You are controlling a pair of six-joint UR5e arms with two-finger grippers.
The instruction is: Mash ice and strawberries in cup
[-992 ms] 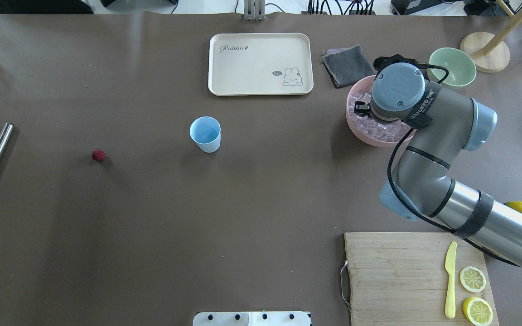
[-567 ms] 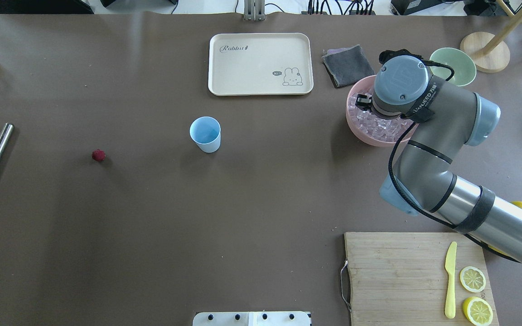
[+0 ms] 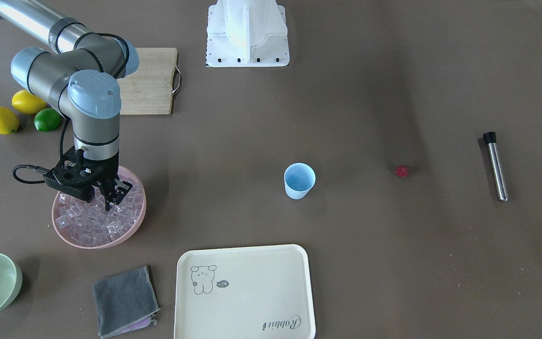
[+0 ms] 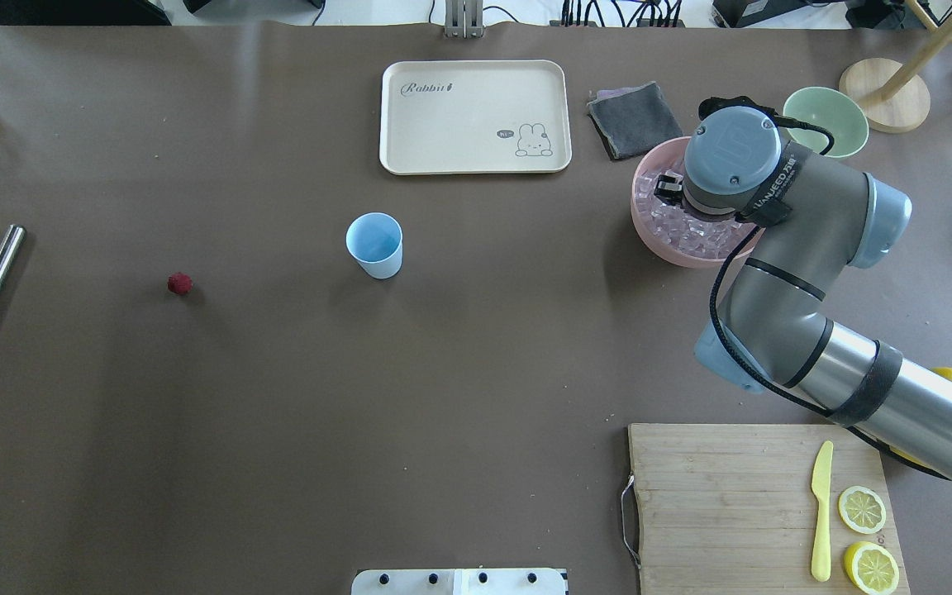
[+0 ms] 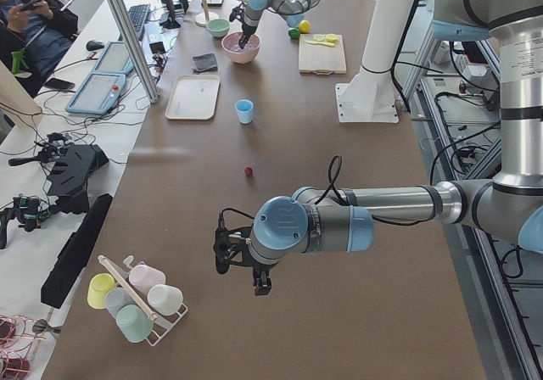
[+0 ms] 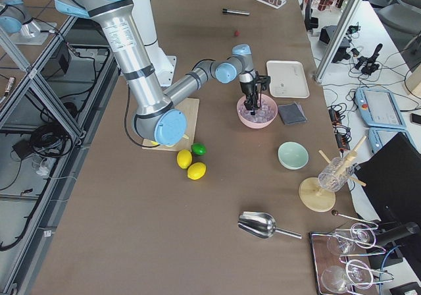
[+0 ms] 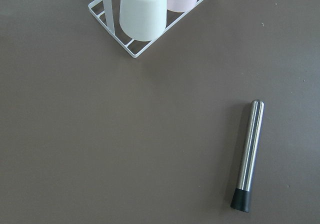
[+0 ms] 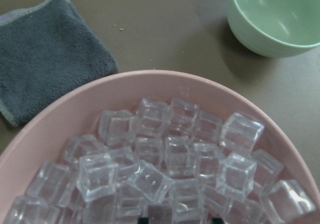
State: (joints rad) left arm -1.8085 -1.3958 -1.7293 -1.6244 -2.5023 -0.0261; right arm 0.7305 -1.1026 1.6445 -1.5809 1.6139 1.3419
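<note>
Step in hand, as judged: take ice from the pink bowl for the cup. Right gripper (image 3: pixel 111 197) hangs tip-down in the pink bowl (image 3: pixel 64 228), lower left of the front view. Its jaws stand apart, both tips just showing at the bottom edge of the right wrist view, with nothing held. Ice (image 8: pixel 170 164) lies heaped, the cubes touching. Cup (image 4: pixel 374 245) stands upright at the centre of the overhead view, well apart from the bowl and seemingly empty. Strawberry (image 4: pixel 180 283) lies on the table to the cup's left.

To do well: centre one top cube between the tips, flank its flat faces, close gently and lift straight. Cubes look slick and may squirt out.

Left gripper (image 5: pixel 254 274) shows only in the side view; open or closed, cannot tell.
</note>
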